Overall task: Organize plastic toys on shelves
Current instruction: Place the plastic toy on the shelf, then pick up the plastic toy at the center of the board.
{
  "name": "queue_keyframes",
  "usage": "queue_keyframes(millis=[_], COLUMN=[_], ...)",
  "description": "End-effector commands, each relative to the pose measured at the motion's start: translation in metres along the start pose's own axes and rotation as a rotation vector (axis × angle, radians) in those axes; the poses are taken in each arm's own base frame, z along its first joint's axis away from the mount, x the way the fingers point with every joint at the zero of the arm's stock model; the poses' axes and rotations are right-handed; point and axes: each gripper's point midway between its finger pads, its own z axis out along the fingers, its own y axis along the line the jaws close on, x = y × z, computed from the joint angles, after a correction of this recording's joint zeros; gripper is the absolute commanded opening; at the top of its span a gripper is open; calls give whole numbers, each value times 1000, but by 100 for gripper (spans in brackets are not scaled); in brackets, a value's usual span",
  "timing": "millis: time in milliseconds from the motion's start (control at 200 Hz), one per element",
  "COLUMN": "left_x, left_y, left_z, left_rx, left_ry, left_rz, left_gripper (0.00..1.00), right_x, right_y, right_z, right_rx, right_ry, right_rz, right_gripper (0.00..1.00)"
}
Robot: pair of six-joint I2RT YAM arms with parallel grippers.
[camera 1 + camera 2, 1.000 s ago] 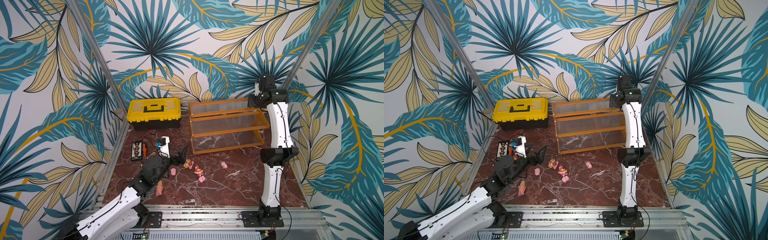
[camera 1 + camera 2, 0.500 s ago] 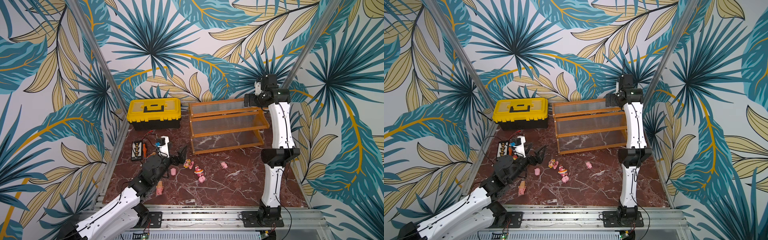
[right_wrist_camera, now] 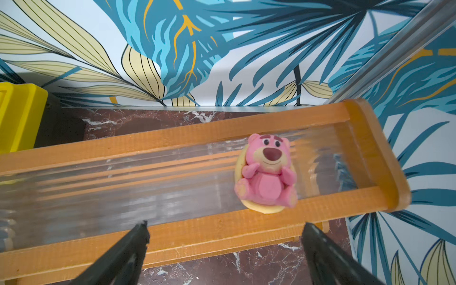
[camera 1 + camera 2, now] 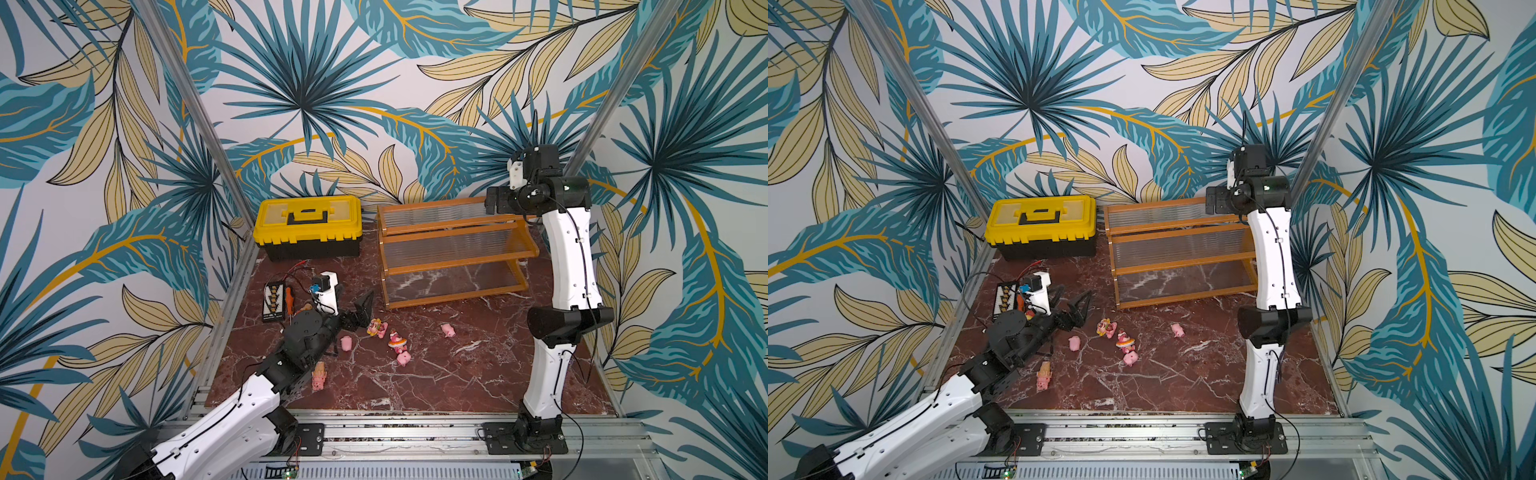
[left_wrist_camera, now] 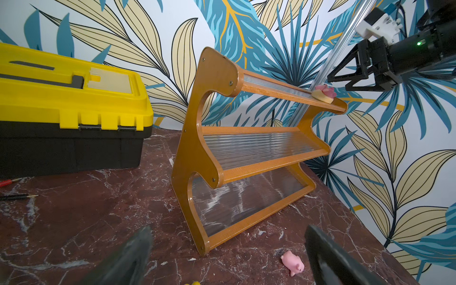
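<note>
The right end effector (image 3: 225, 229) is hovering over the top tier of the shelves (image 3: 172, 145), its jaws standing wide apart and gripping nothing, with both fingertips hanging just in front of that tier's front rail. A pink bear toy (image 3: 267, 172) on a pale yellow base is sitting on the top tier near the shelves' right end, clear of the fingers. The left end effector (image 5: 227, 230) is likewise spreading wide and empty, high over the table (image 5: 86, 217) in front of the shelves' left end, with a pink piglet (image 5: 292, 264) lying near one finger. Other toys (image 4: 345, 343) are lying scattered on the table in front of the shelves
</note>
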Motion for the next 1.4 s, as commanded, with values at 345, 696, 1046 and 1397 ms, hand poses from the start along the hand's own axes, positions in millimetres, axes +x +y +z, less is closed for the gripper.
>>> queue_keyframes(millis=[345,696,1046,1397], left_x=[-17,58,115,144], left_y=[0,29,51,97], left_z=[-14,-16,-9,-39], left_rx=[-6,-82,-220,-485], left_ry=[-43,162,364,602], left_rz=[-4,-82,-299,-320], left_gripper=[99,98,95,94], right_x=[28,200,333,344], right_y=[74,158,254,270], right_z=[-67,-51,-1,8], right_rx=[-221,-657,-729,-687], right_ry=[-203,-225,78,109], right_rz=[-39,5,23,-105], right_gripper=[99,99,99,99])
